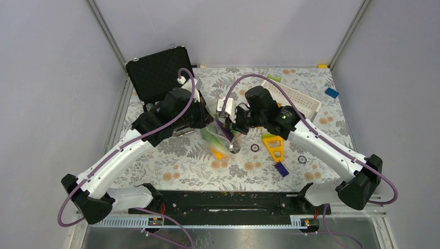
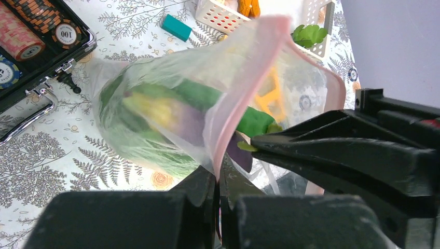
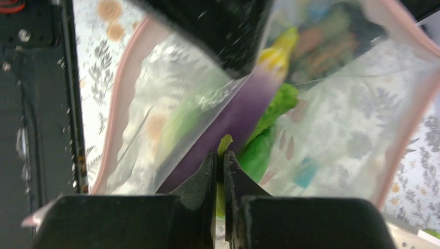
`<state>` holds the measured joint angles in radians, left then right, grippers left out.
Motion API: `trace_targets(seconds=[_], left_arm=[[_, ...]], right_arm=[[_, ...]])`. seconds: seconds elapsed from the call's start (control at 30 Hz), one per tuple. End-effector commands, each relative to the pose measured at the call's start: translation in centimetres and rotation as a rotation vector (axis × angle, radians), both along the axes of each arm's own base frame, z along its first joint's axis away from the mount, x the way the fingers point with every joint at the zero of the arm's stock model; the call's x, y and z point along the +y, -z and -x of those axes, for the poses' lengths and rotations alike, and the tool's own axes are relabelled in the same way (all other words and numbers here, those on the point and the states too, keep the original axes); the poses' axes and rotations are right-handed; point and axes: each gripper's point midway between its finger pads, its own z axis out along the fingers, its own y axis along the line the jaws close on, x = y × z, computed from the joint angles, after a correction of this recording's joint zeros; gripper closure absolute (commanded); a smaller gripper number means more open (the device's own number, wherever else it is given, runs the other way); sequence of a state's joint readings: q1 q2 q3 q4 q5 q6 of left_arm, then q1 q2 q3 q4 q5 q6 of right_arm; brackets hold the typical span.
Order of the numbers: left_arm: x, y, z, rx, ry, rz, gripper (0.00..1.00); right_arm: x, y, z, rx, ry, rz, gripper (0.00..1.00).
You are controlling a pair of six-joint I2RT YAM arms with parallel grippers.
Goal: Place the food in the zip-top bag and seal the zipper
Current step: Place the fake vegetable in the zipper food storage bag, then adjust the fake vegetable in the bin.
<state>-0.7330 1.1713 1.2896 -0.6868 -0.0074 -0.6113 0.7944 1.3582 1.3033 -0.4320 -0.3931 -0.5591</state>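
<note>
The zip-top bag (image 1: 224,139) hangs between both arms above the table, holding green, yellow and purple food (image 2: 161,111). My left gripper (image 2: 219,174) is shut on the pink zipper (image 2: 244,93) at the bag's mouth. My right gripper (image 3: 220,158) is shut on the yellow-green stem (image 3: 224,143) of a green vegetable that reaches into the mouth beside a long purple vegetable. In the left wrist view the right gripper (image 2: 258,146) comes in from the right. From above, the two grippers (image 1: 210,124) (image 1: 234,127) nearly touch.
An open black case of poker chips (image 1: 158,72) stands at the back left. The white basket (image 1: 293,98) at the back right holds an orange piece (image 2: 249,6) and a lettuce leaf (image 2: 310,35). A yellow block (image 1: 273,145), a blue block (image 1: 281,169) and small dark rings (image 1: 255,148) lie right of the bag.
</note>
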Motion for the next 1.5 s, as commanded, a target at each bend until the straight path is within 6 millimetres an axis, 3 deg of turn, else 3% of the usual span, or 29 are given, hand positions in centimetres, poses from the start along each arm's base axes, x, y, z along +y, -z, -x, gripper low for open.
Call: trace_targets(seconds=[0.0,0.17,0.3,0.47,0.57,0.63,0.67,0.77,0.93,1.1,1.17,1.27,1.33,1.47], left_arm=[[-0.5,-3.7,-0.6,-0.086,-0.008,0.083,1.0],[-0.6,-3.5,-0.6,-0.081,-0.004,0.081,1.0],[-0.6,-3.4,-0.6,-0.078,0.0,0.079,1.0],[-1.0,-3.7,-0.1,-0.078,0.034,0.094,1.0],[-1.1,-3.7,0.1,-0.08,0.043,0.098,1.0],[-1.1,-3.7,0.1,-0.08,0.046,0.098,1.0],[-1.1,-3.6,0.1,-0.079,0.046,0.096,1.0],[-1.0,-3.5,0.1,-0.081,0.046,0.097,1.0],[-1.2,-3.5,0.1,-0.088,0.054,0.104,1.0],[-1.2,-3.0,0.1,-0.093,0.06,0.097,1.0],[-1.3,-2.7,0.2,-0.088,0.072,0.092,1.0],[-1.3,-2.2,0.2,-0.083,0.074,0.089,1.0],[-1.3,-1.9,0.2,-0.082,0.077,0.083,1.0],[-1.6,-1.7,0.7,-0.077,0.113,0.078,1.0]], right_arm=[[-2.0,2.2,3.4,0.1,-0.111,0.157,0.9],[-1.3,-0.3,3.7,0.08,-0.132,0.086,0.72],[-0.9,-3.6,4.7,0.041,-0.173,-0.008,0.53],[-0.6,-7.4,5.5,-0.023,-0.189,-0.137,0.37],[-0.6,-10.4,4.2,-0.044,-0.055,-0.262,0.25],[-0.9,-12.3,2.9,-0.045,0.073,-0.361,0.05],[-1.3,-13.0,2.0,-0.034,0.16,-0.408,0.01],[-3.1,-13.7,-0.2,-0.014,0.374,-0.458,0.0],[-8.0,-12.5,-4.5,-0.026,0.756,-0.403,0.0],[-15.7,-9.5,-7.0,0.142,1.092,-0.401,0.0],[-20.0,-7.9,-8.4,0.216,1.233,-0.397,0.0],[-23.4,-4.9,-9.7,0.285,1.367,-0.323,0.0],[-24.3,-2.7,-11.1,0.279,1.356,-0.218,0.0],[-25.3,1.7,-14.6,0.14,1.074,0.175,0.0]])
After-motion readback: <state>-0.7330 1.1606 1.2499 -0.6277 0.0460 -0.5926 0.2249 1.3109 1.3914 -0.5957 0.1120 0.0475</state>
